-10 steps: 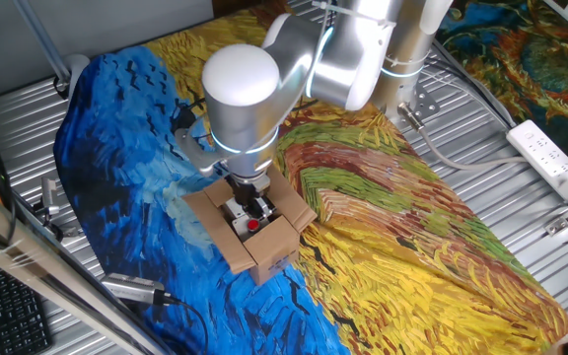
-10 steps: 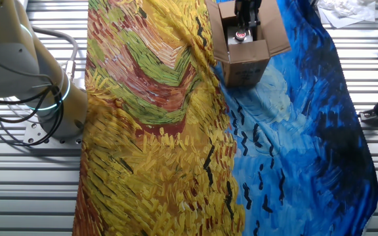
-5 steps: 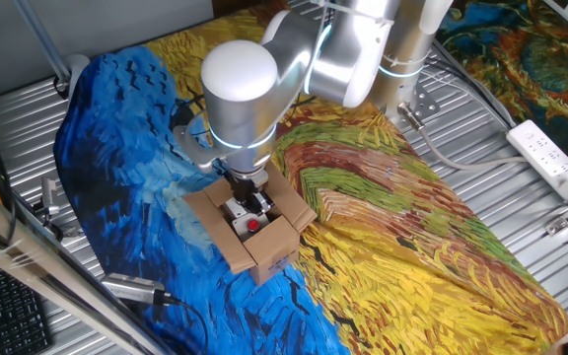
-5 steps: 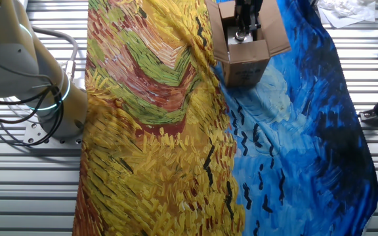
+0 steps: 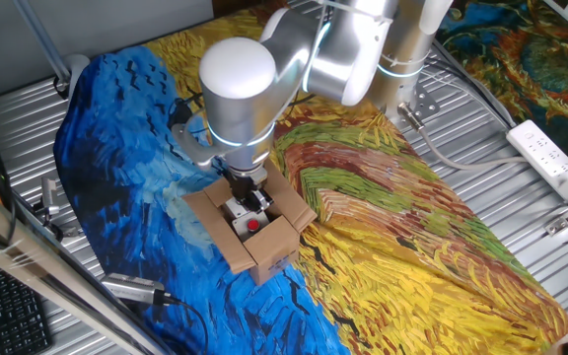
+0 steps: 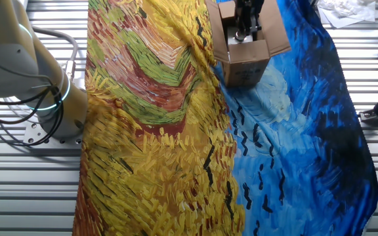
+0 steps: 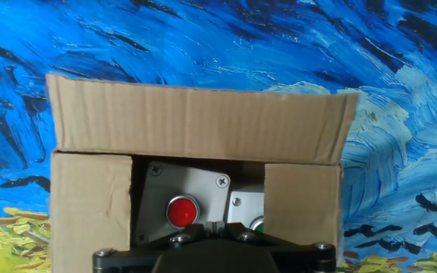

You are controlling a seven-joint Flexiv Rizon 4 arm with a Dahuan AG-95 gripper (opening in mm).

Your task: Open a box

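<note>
The box (image 5: 273,258) is a small brown carton on the blue part of the painted cloth, its top flaps spread outward. Inside lies a grey unit (image 7: 196,185) with a red button (image 7: 181,211); the edge of a green button (image 7: 258,224) shows beside it. My gripper (image 5: 248,200) hangs just over the box's opening, fingers pointing down into it. In the hand view the gripper (image 7: 215,227) is shut with nothing between its fingers, and the far flap (image 7: 196,121) folds away from me. In the other fixed view the gripper (image 6: 246,27) covers most of the unit in the box (image 6: 245,65).
A Van Gogh-style cloth (image 5: 383,227) covers the ribbed metal table. A white power strip (image 5: 550,156) lies at the right, a metal tool (image 5: 134,288) near the box's front left, a keyboard (image 5: 3,316) at the lower left. The arm's base (image 6: 48,108) stands beside the cloth.
The gripper has shifted slightly over the box's opening, hiding the red button in the other fixed view. The box and its flaps have not moved.
</note>
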